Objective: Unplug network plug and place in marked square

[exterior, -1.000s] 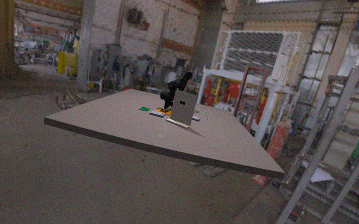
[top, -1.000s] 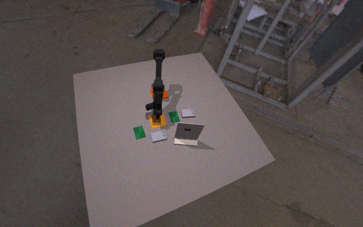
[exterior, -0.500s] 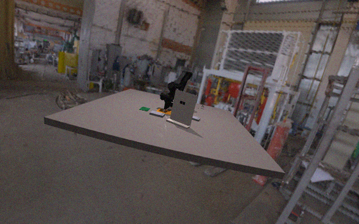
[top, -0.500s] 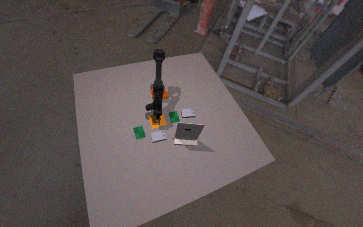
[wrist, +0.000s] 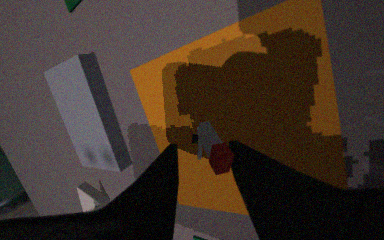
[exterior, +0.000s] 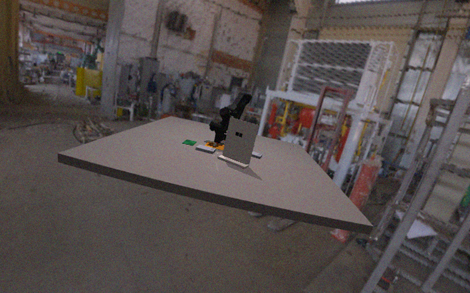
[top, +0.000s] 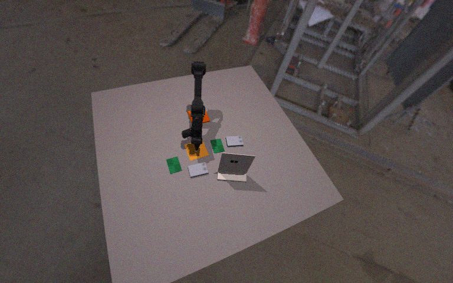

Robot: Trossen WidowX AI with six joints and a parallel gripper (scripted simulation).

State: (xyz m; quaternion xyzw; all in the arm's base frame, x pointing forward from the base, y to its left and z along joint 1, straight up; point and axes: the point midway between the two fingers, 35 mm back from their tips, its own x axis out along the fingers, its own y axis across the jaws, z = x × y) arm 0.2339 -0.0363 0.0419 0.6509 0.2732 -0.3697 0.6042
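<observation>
Gripper (wrist: 205, 152) stands parted over the orange square (wrist: 210, 190), apparently to free the plug (wrist: 212, 150) lying there

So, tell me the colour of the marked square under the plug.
Orange square, clearest in the wrist view, beneath the plug.

A pale square table (top: 140, 206) stands on a dull floor. The black arm (top: 197, 99) reaches down from the far side, its gripper (top: 195, 147) low over the orange marked square (top: 200, 153), fingers too small to read. A second orange patch (top: 204, 117) lies under the arm. 2 green tiles (top: 174, 165) (top: 217, 145) and 2 pale grey tiles (top: 197, 169) (top: 234, 140) surround the square. The grey upright panel (top: 235, 164) stands just beside them, with a dark socket (top: 233, 162) in its face
</observation>
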